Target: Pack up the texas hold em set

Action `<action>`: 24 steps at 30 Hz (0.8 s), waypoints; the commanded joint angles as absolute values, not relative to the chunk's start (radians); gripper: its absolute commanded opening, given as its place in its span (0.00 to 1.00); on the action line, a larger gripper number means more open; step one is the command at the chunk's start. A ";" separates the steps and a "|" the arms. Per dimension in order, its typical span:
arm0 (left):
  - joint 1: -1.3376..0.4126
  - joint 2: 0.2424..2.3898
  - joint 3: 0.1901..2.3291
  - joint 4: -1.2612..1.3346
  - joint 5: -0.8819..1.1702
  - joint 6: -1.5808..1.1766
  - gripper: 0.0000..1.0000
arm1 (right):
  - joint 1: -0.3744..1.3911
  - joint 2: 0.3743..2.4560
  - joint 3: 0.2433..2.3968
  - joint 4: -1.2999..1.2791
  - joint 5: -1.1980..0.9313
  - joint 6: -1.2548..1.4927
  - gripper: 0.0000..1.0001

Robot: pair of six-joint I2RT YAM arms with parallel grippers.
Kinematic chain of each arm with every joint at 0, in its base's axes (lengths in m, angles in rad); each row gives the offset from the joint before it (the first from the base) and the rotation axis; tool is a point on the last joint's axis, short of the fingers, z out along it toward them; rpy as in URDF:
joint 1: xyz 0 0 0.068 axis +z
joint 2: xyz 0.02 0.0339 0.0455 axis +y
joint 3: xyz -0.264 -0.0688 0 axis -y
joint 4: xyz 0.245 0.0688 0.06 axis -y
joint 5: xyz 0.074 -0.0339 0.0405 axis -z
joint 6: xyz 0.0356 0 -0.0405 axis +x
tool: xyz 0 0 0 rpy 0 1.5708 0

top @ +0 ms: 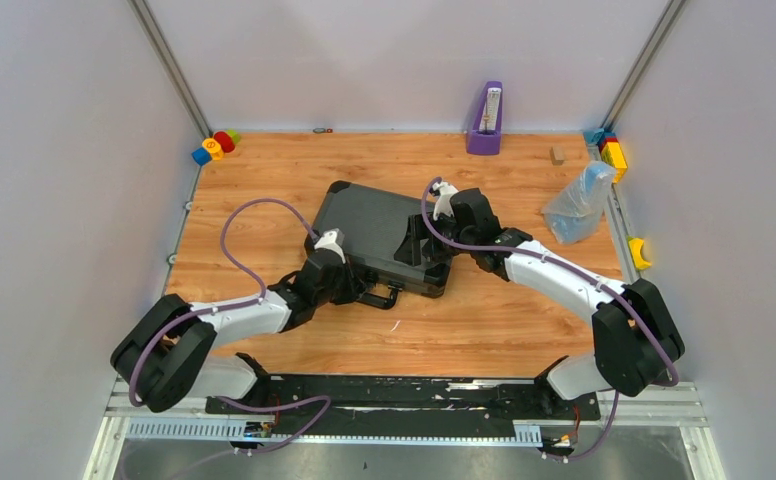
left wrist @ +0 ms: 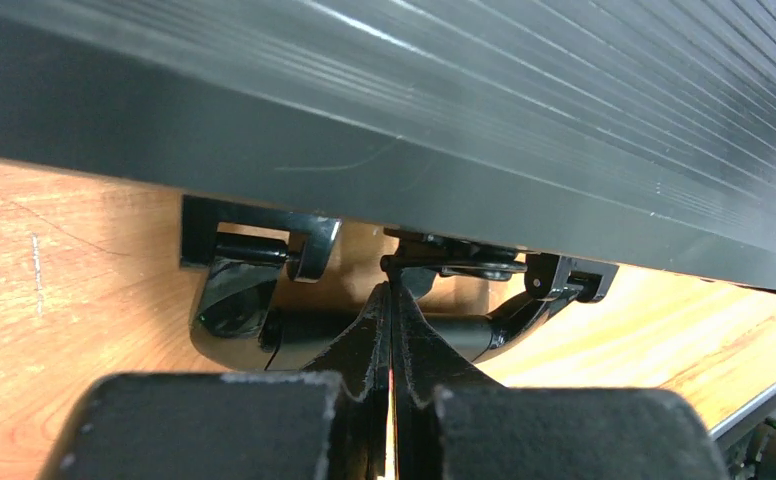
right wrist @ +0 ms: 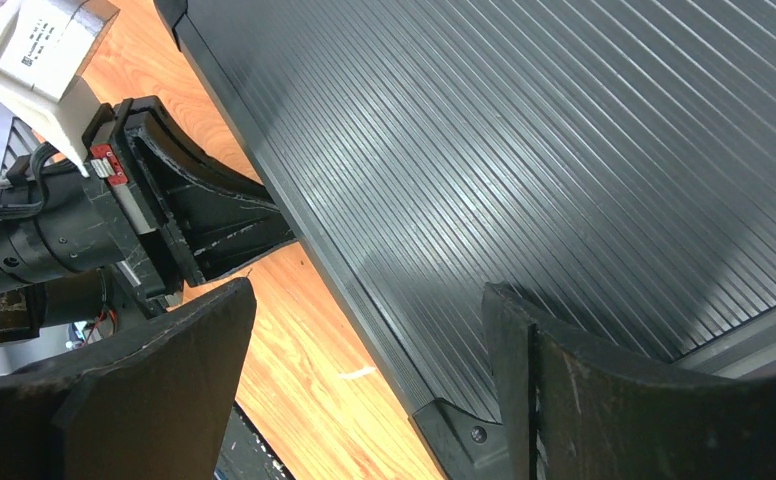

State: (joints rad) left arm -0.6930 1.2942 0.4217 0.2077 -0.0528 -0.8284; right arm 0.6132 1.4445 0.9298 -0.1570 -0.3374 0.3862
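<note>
You have one dark grey briefcase [top: 379, 230], one purple metronome [top: 485, 120], one clear plastic bag [top: 577, 205] and one small wooden block [top: 557, 155]. Coloured toy blocks [top: 216, 145] form two corner clusters, too small to count, plus one lone yellow piece [top: 639, 251].

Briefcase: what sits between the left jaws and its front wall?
In the left wrist view, the black handle and a small latch piece lie between the left gripper, jaws shut, and the briefcase wall; its tips appear to reach the latch.
</note>
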 commanded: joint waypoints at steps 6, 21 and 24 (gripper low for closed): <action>-0.714 1.366 0.465 0.201 -0.107 -0.793 0.00 | 0.631 1.490 0.888 -0.277 -0.339 0.384 0.86; -0.718 1.459 0.510 0.187 -0.195 -0.723 0.00 | 0.632 1.508 0.874 -0.272 -0.340 0.387 0.86; -0.728 1.475 0.502 0.222 -0.226 -0.696 0.00 | 0.631 1.533 0.874 -0.272 -0.357 0.392 0.86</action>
State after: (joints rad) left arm -0.7216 1.3945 0.5014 0.1856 -0.1104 -0.7578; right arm 0.6151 1.4601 0.9291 -0.1295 -0.3378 0.3836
